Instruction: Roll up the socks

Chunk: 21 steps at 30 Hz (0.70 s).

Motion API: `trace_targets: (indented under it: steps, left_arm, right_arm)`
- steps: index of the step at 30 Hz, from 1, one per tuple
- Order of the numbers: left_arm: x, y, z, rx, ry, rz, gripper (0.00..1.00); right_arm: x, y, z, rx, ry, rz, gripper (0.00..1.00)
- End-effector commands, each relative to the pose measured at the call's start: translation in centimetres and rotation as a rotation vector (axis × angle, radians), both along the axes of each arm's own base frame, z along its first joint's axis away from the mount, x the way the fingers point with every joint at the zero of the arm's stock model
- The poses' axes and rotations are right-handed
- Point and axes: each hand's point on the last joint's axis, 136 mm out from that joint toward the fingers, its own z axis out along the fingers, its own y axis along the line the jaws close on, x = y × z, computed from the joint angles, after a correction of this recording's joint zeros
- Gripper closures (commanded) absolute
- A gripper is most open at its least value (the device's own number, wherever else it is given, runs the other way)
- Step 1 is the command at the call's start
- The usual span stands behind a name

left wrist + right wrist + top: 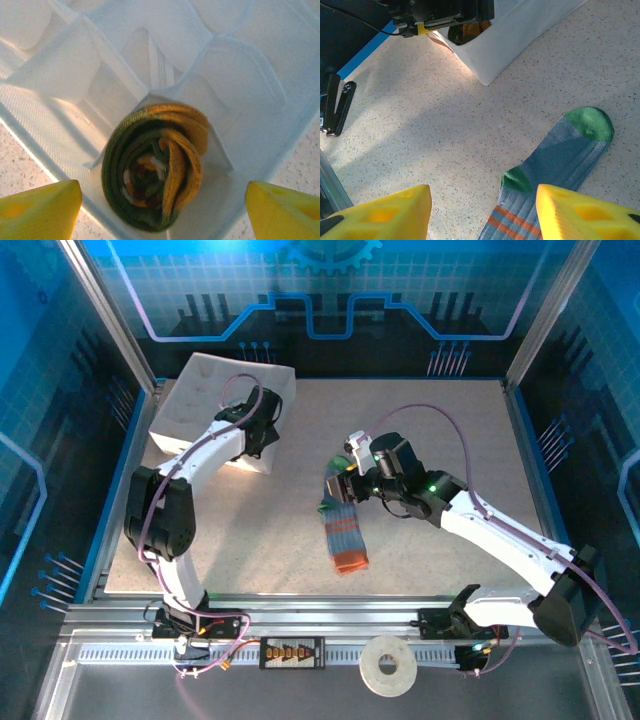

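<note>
- Left gripper (161, 210) spread wide, pinching nothing; I see its yellow fingertips (40, 210) at 7 and 5 o'clock of the olive sock (155, 167)
- olive sock rolled tight, sitting in an edge cell of the white divider box (65, 70); box at 10 o'clock on the table (450, 420)
- right gripper (482, 212) spread too, high over the blue-grey sock (560, 160), gripping nothing
- blue-grey sock flat, unrolled, near table centre; green toe toward 12, orange cuff toward 6
</note>
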Motion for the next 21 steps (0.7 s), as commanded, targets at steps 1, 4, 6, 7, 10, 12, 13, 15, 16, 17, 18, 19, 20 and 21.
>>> trace_targets:
  steps: [1, 4, 6, 7, 10, 12, 13, 15, 16, 17, 18, 19, 20, 21]
  left_arm:
    - [-0.7, 0.0, 3.3, -0.092, -0.029, 0.028, 0.15]
    - [-0.5, 0.8, 4.4, -0.150, -0.055, 0.052, 0.24]
    - [-0.2, 0.9, 4.1, -0.210, -0.037, 0.054, 0.43]
    - [0.0, 0.7, 3.8, -0.249, -0.020, 0.045, 0.52]
    - [0.1, 0.5, 2.2, -0.311, 0.054, 0.040, 0.65]
    - [0.1, 0.1, 1.5, -0.341, 0.080, 0.030, 0.67]
    - [0.2, -0.1, 1.3, -0.352, 0.085, 0.023, 0.67]
    - [0.1, -0.1, 0.8, -0.347, 0.099, 0.026, 0.66]
    - [0.2, 0.1, 0.6, -0.341, 0.100, 0.029, 0.66]
    - [0.4, 0.2, 0.4, -0.336, 0.100, 0.028, 0.66]
    - [0.5, 0.3, 0.2, -0.331, 0.103, 0.027, 0.66]
    - [0.6, 0.6, -0.1, -0.319, 0.108, 0.034, 0.66]
    - [0.8, 0.9, -0.3, -0.301, 0.111, 0.038, 0.66]
    - [0.9, 1.2, -0.5, -0.276, 0.113, 0.036, 0.66]
  right_arm:
    - [-0.3, 0.1, -0.1, 0.014, 0.017, 0.006, 0.43]
    - [-0.5, 0.0, -0.1, 0.016, 0.023, 0.004, 0.44]
    - [-0.7, -0.1, -0.3, 0.016, 0.027, 0.004, 0.45]
    - [-0.8, -0.1, -0.3, 0.017, 0.029, 0.004, 0.45]
    - [-0.9, -0.3, -0.5, 0.016, 0.032, -0.001, 0.46]
    - [-1.0, -0.4, -0.6, 0.016, 0.036, -0.002, 0.46]
    - [-1.0, -0.4, -0.6, 0.016, 0.038, -0.005, 0.46]
    - [-1.0, -0.5, -0.8, 0.015, 0.042, -0.009, 0.46]
    - [-1.1, -0.5, -1.0, 0.016, 0.047, -0.009, 0.46]
    - [-1.2, -0.5, -0.9, 0.019, 0.047, -0.009, 0.46]
    - [-1.2, -0.5, -0.9, 0.023, 0.050, -0.009, 0.47]
    - [-1.2, -0.5, -1.0, 0.024, 0.053, -0.010, 0.47]
    - [-1.3, -0.4, -1.0, 0.024, 0.054, -0.011, 0.47]
    - [-1.3, -0.4, -1.0, 0.025, 0.055, -0.010, 0.47]
